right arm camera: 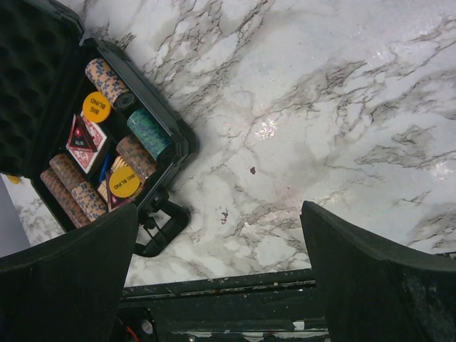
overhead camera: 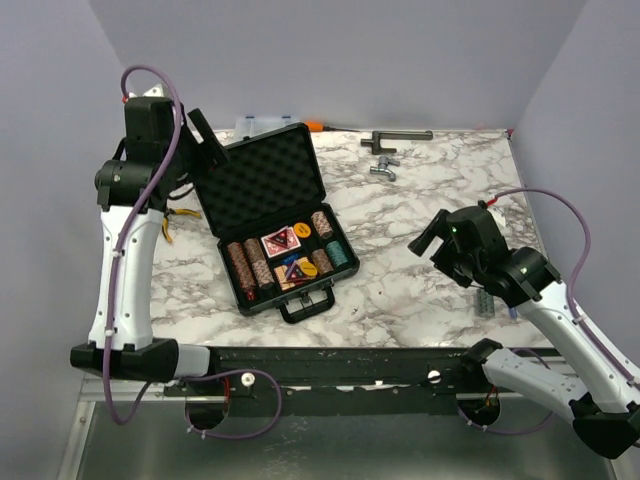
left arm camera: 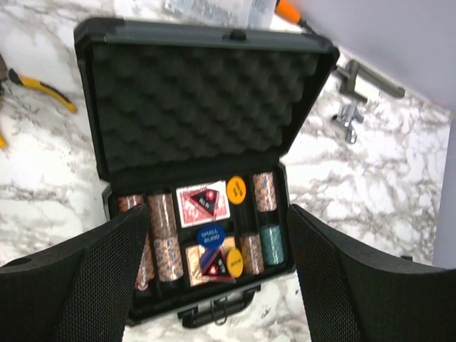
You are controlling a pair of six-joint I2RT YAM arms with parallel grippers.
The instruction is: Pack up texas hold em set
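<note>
Top external view: I find the case open left of centre on the table, chips and cards seated inside, and I judge only closing the lid outstanding; left gripper and right gripper both gape empty.

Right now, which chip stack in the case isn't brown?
The teal stack, at the right end of the row nearest the handle. All the other stacks are brown.

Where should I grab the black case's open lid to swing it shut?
Grip the lid by its free far rim near its middle, from behind, with the left gripper. The lid stands raised, hinged at the tray, so that rim is exposed and farthest from the hinge.
</note>
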